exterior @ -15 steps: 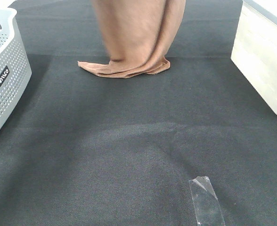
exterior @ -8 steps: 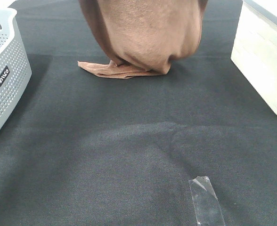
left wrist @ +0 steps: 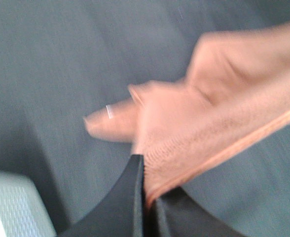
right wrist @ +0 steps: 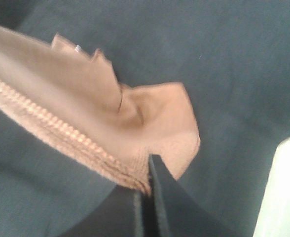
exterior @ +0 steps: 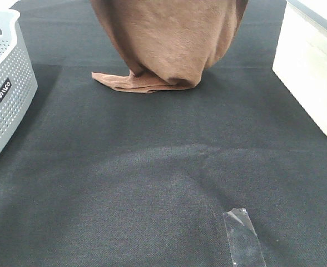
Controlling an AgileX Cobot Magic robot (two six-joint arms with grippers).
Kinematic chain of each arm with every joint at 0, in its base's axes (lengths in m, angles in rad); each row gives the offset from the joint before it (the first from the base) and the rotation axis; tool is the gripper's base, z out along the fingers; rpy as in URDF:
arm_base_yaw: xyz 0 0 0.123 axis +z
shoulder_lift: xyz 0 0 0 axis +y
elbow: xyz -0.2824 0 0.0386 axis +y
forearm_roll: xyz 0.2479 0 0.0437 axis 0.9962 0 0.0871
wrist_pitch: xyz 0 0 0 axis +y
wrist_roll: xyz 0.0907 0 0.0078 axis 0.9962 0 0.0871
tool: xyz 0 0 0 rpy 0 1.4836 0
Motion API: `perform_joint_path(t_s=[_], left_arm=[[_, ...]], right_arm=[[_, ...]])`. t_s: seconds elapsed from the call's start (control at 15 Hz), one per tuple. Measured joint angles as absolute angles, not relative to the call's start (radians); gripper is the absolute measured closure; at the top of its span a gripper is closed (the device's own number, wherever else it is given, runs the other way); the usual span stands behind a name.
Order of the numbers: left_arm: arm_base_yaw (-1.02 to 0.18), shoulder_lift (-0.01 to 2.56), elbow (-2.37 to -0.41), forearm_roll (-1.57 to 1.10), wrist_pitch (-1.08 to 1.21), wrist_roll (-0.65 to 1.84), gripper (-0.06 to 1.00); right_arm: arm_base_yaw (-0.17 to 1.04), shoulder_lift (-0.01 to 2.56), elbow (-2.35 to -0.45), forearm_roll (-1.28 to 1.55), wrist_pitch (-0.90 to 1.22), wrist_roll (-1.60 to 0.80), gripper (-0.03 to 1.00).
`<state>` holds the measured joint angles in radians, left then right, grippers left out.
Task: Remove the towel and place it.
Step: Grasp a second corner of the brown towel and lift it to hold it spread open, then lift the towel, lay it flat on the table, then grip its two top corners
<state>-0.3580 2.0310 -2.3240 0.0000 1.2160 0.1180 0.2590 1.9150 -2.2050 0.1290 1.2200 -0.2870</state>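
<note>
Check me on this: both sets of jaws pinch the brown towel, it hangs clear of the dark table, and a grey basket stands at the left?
Not quite. The towel does not hang clear: its lower end lies crumpled on the table, as the exterior high view shows. The rest holds: both sets of jaws pinch it, and the grey basket stands at the left.

Dark table (exterior: pixel 124 183) bears basket (exterior: pixel 8 94), bin (exterior: pixel 311 72), tape (exterior: pixel 242 236) (also the towel (exterior: pixel 169 39), partly).

Dark grey cloth (exterior: pixel 152 144) lies underneath; a white perforated basket (exterior: pixel 10 94) stands outward of your left claw (left wrist: pixel 145 178), a pale bin (exterior: pixel 311 72) outward of your right claw (right wrist: pixel 145 178).
</note>
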Motion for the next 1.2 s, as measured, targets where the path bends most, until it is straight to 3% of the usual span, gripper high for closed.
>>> perform_joint_path(t_s=[0.4, 0.47, 0.87, 1.2], left_arm=[[-0.378, 1.556, -1.676, -0.084, 1.192, 0.078, 0.94], [-0.378, 1.556, -1.676, -0.084, 1.192, 0.078, 0.94], [-0.381, 1.145, -1.220, -0.202, 1.138, 0.022, 0.94], [-0.385, 0.937, -1.014, -0.317, 1.128, 0.000, 0.94]], right_arm=[[0.272, 1.550, -1.717, 0.211, 1.219, -0.246, 0.97], [0.272, 1.550, -1.717, 0.211, 1.219, -0.246, 0.97], [0.284, 1.256, -1.351, 0.322, 1.218, -0.175, 0.97], [0.284, 1.066, -1.139, 0.362, 1.216, -0.097, 0.97]])
